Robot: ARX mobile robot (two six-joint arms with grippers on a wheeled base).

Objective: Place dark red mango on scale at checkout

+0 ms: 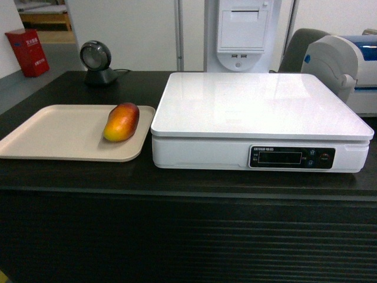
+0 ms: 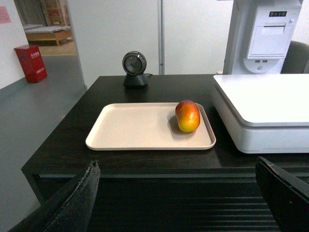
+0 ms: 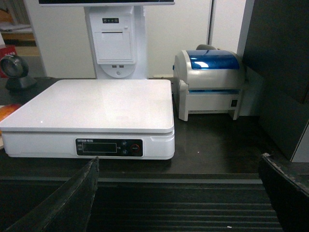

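Observation:
The dark red mango [image 1: 121,122] lies on the right part of a beige tray [image 1: 53,135], red end away, yellow-orange end toward me; the left wrist view shows the mango [image 2: 188,116] too. The white scale [image 1: 259,109] stands right of the tray on the black-topped checkout [image 1: 188,177], its top bare. In the right wrist view the scale [image 3: 91,108] fills the left half. My left gripper [image 2: 176,166] hangs open in front of the counter's slatted face, below the tray. Open as well, my right gripper [image 3: 178,162] hovers before the counter edge, right of the scale's display. Neither gripper shows in the head view.
A round black barcode scanner [image 1: 97,63] stands behind the tray. A white receipt terminal [image 1: 241,32] rises behind the scale. A white and blue label printer [image 3: 210,84] sits right of the scale. A red box [image 1: 27,52] stands on the floor far left.

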